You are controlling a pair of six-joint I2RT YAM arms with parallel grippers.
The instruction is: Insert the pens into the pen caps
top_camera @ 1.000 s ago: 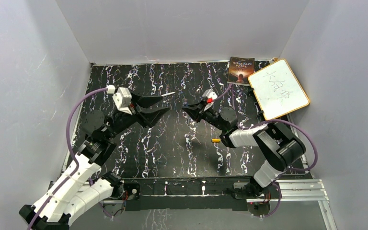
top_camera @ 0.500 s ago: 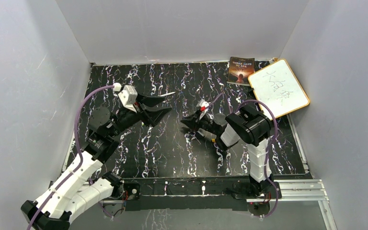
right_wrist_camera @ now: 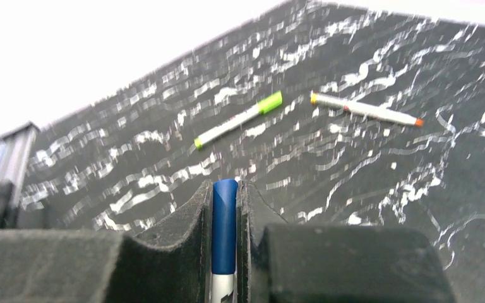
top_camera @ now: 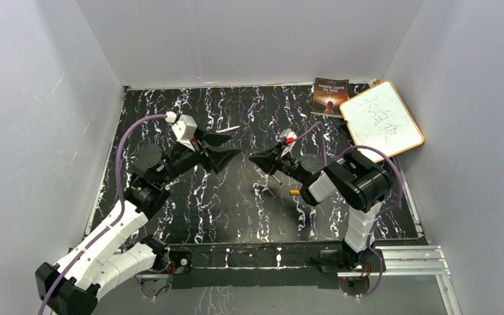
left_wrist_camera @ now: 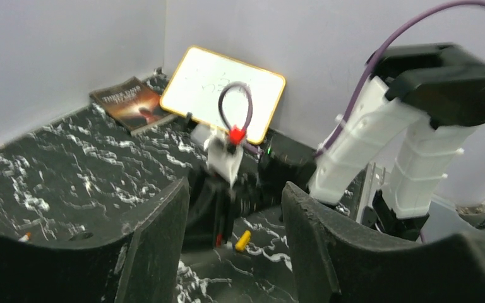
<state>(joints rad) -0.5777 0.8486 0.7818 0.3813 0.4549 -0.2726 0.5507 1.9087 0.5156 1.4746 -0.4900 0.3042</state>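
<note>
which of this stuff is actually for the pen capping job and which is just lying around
For the job:
- blue-ended pen, clamped in the right gripper
- green-ended pen, on the table
- whitish pen, on the table
- orange-yellow cap, on the table

Just lying about:
- book, far right corner
- whiteboard, beside the book

left hand (top_camera: 235,143): half open, raised, pointing right | right hand (top_camera: 256,157): pinched on blue-capped pen (right_wrist_camera: 225,221), pointing left

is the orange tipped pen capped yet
Uncapped: the thin white orange-tipped pen shows a bare tip; the short orange-yellow plastic cap lies alone elsewhere.
</note>
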